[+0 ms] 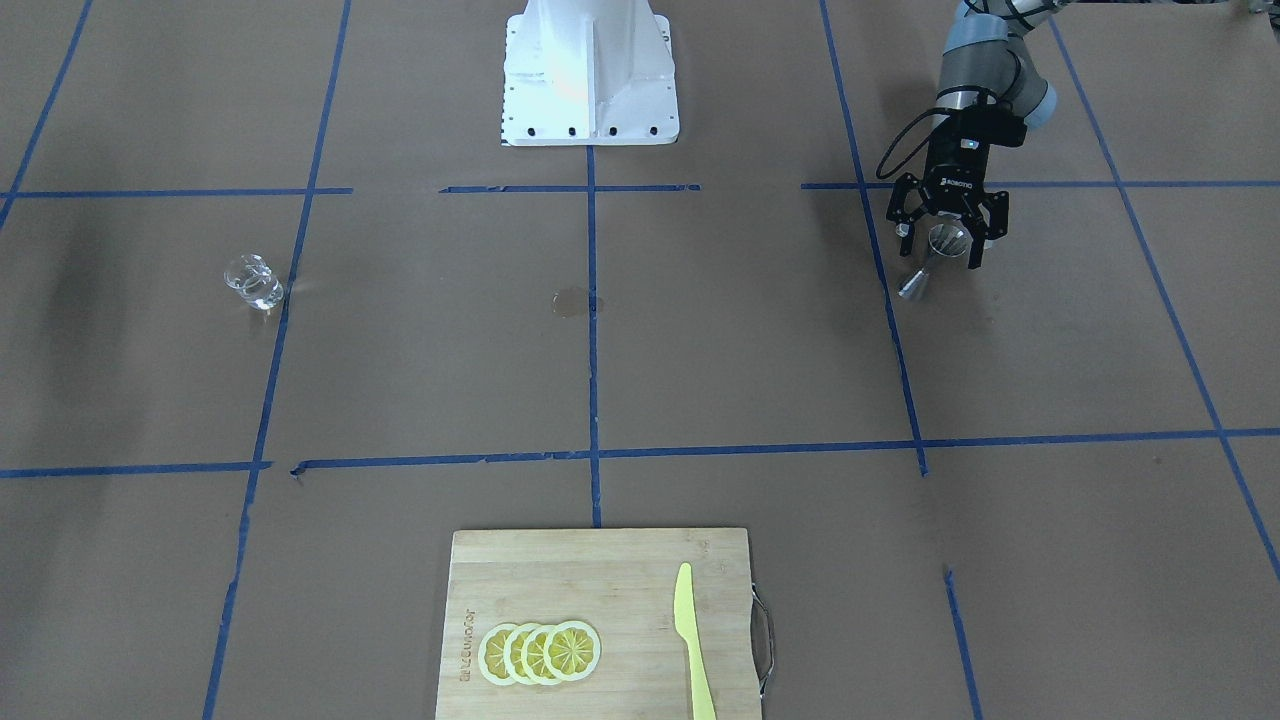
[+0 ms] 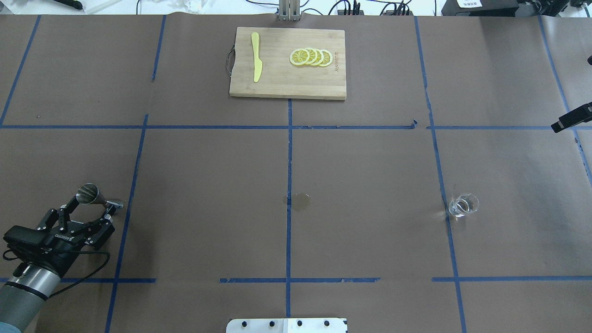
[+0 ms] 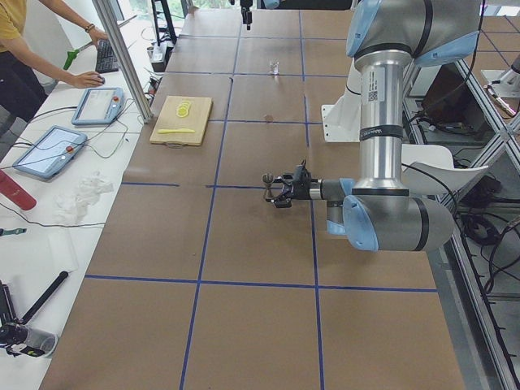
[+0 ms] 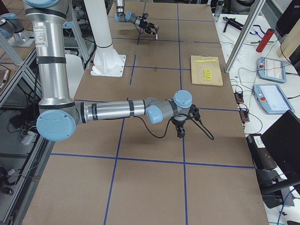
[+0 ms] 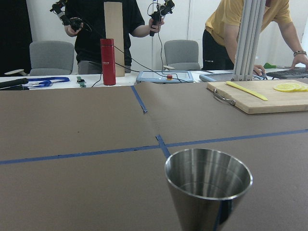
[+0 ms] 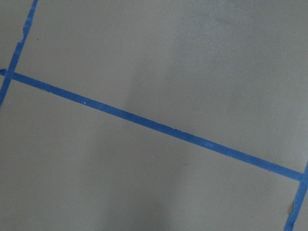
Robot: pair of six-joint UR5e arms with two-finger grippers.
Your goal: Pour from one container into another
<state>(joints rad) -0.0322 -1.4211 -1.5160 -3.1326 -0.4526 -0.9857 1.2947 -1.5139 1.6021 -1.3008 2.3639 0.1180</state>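
The steel jigger [image 1: 935,256] [image 2: 95,196] [image 3: 268,186] stands upright near the table's left end. Its open cup [image 5: 208,179] fills the lower part of the left wrist view. My left gripper [image 1: 945,232] [image 2: 89,209] is open, with one finger on each side of the jigger and a gap to each. The clear glass tumbler [image 1: 255,282] [image 2: 462,205] [image 3: 275,67] stands alone far off on the right half of the table. My right gripper [image 4: 180,133] [image 2: 571,119] points down over bare paper near the table's right end. Its fingers stand open.
A wooden cutting board [image 1: 600,590] [image 2: 277,83] with lemon slices [image 2: 311,57] and a yellow knife [image 2: 255,62] lies at the far middle edge. A damp stain [image 2: 300,201] marks the centre. People and a red bottle [image 5: 108,61] are beyond the far edge.
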